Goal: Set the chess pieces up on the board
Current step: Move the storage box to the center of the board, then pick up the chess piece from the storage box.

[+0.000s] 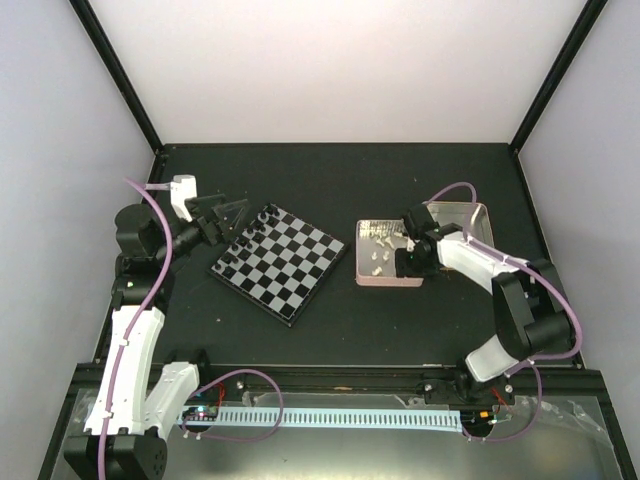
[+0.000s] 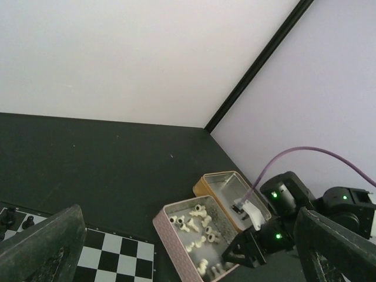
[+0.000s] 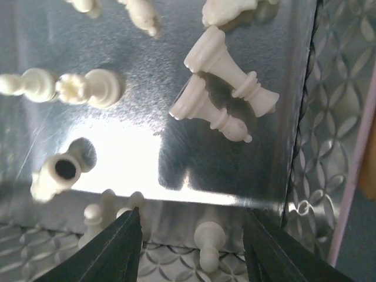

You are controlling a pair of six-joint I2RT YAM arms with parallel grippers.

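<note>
Currently, we find the right arm folded forward and the right gripper (image 1: 408, 258) pointing down into the pink tin (image 1: 385, 283), right of the worktop's centre. The right wrist view shows its fingers (image 3: 126, 247) partly spread and gripping nothing, above the chess pieces (image 3: 226, 82) lying on the tin floor. The left arm stands raised near the worktop's left edge. The left gripper (image 1: 232, 216) hangs wide open beside the far-left corner of the board (image 1: 285, 265). The overhead view shows black pieces (image 1: 250, 228) along that board edge.
</note>
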